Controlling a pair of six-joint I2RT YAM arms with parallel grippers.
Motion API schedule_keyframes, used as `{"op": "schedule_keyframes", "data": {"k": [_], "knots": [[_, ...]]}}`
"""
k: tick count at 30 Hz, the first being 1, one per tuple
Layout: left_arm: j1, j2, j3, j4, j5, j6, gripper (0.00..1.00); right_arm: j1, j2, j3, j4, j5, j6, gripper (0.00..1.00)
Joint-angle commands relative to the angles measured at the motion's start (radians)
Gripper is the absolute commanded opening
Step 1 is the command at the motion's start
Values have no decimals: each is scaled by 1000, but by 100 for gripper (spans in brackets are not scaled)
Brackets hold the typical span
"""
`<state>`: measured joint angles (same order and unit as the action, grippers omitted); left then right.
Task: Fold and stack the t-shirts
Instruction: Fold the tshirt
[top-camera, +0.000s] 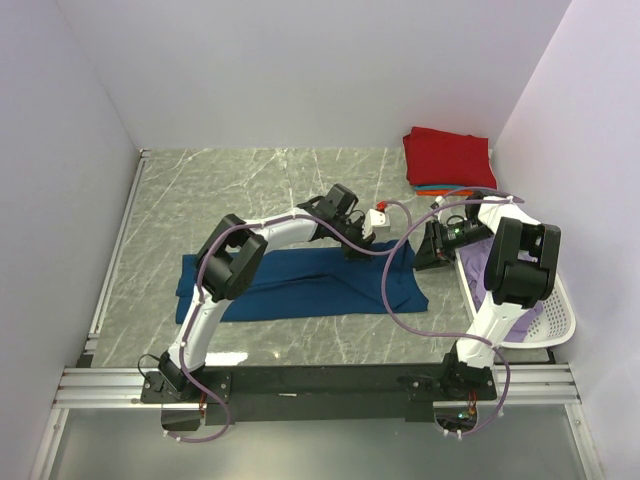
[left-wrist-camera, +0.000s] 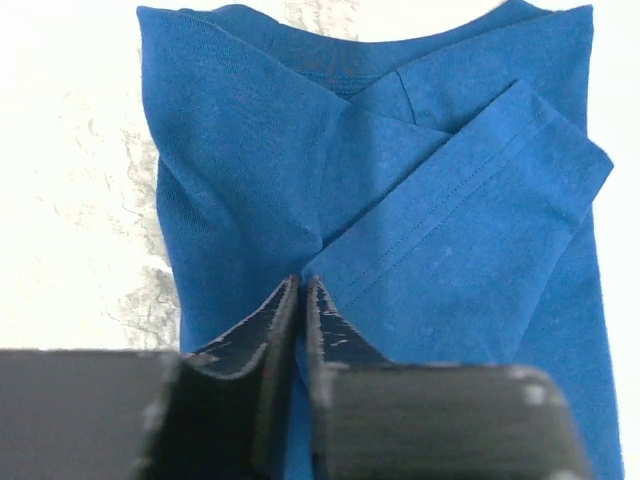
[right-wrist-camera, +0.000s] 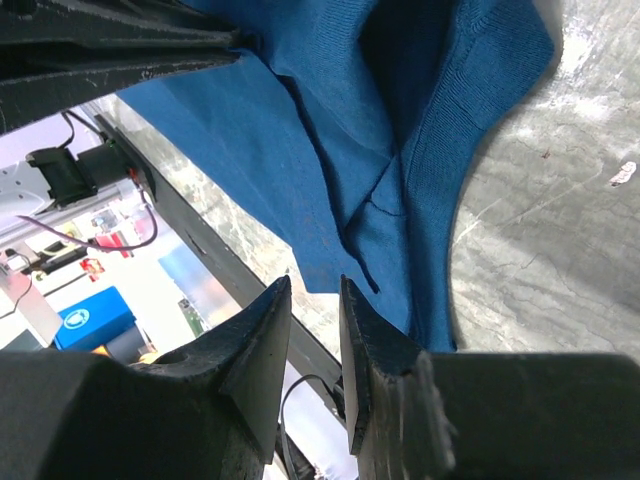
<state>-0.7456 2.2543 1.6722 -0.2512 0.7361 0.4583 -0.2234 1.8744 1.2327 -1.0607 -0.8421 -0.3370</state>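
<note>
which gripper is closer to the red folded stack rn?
Right. The right gripper hangs at the blue t-shirt's right edge, on the near side of the red stack. The left gripper is farther left, down on the shirt's upper edge.

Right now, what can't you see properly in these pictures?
Left wrist view: whether the left hand pinches the blue shirt; its fingers cover the spot.
Top view: what fills the basket; the right arm covers it.
Top view: how many shirts lie under the red shirt; only thin edges show.
</note>
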Motion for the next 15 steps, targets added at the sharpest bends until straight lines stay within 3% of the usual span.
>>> {"op": "schedule_keyframes", "data": {"k": [1,2,15], "knots": [[-6,-73,-8,21,20,-12,9,-8,6,10,-16,-29,-19,33],[-6,-84,-12,20,19,-7,1,-8,5,8,-18,-29,-20,33],[6,-208,-127,12,19,0,0,-8,-3,8,-22,-35,-20,33]]}}
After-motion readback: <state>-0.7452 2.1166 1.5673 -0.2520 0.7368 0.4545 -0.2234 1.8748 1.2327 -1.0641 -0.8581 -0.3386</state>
